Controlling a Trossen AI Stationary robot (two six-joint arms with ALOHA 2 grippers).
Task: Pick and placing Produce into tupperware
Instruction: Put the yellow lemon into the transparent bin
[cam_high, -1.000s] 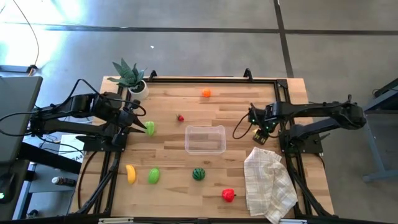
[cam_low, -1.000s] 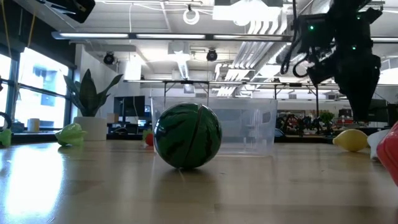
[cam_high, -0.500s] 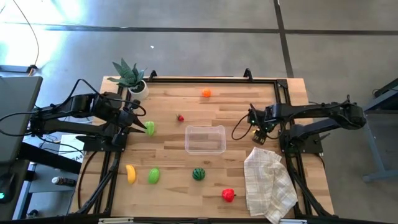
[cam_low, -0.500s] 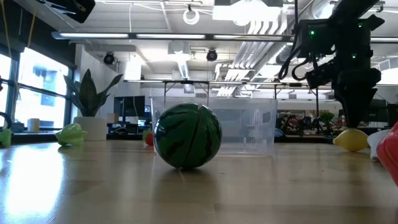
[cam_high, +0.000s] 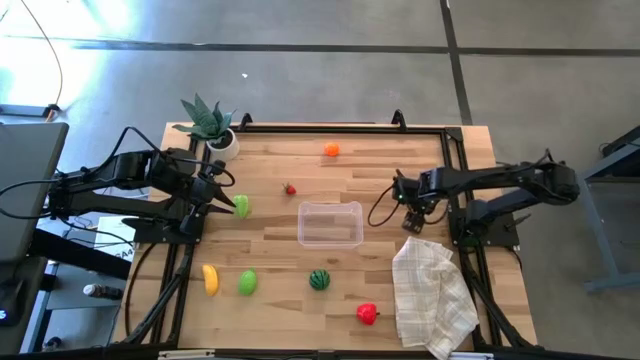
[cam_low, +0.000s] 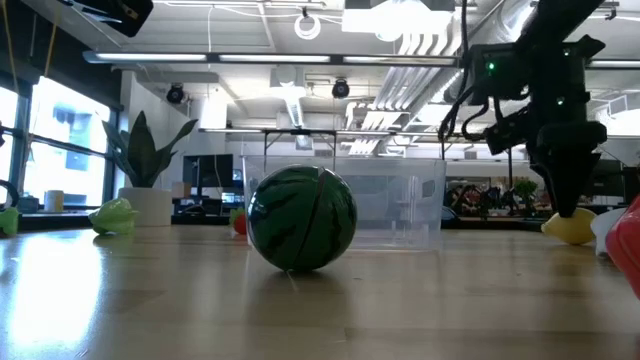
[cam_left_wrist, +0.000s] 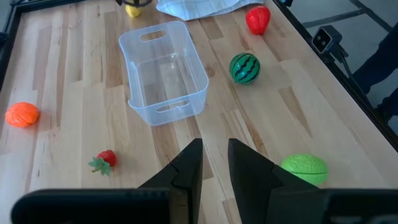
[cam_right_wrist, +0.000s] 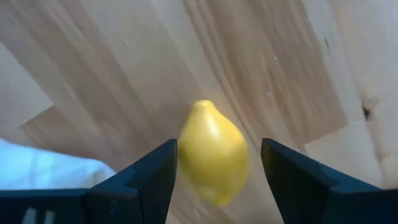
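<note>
My right gripper (cam_right_wrist: 214, 168) is open and points down over the yellow lemon (cam_right_wrist: 213, 152), one finger on each side of it; the lemon lies on the wood near the cloth. In the low view the right gripper (cam_low: 566, 205) stands just above the lemon (cam_low: 572, 228). My left gripper (cam_left_wrist: 215, 163) waits by the table's left edge, its fingers a narrow gap apart, next to a green piece (cam_left_wrist: 305, 169). The clear tupperware (cam_high: 330, 223) sits mid-table and holds nothing. The watermelon (cam_high: 319, 280), red pepper (cam_high: 367, 314), banana (cam_high: 210, 279), a second green piece (cam_high: 247, 283), orange (cam_high: 331, 150) and strawberry (cam_high: 290, 189) lie scattered.
A white checked cloth (cam_high: 432, 290) lies crumpled at the table's right near corner, close to the lemon. A spiky potted plant (cam_high: 210, 125) stands at the far left corner. A black frame runs along the table's edges. Bare wood lies between the tupperware and the right gripper.
My right gripper has come down and shifted a little toward the table's left, so that its open fingers now stand on either side of the lemon. The left arm has kept still.
</note>
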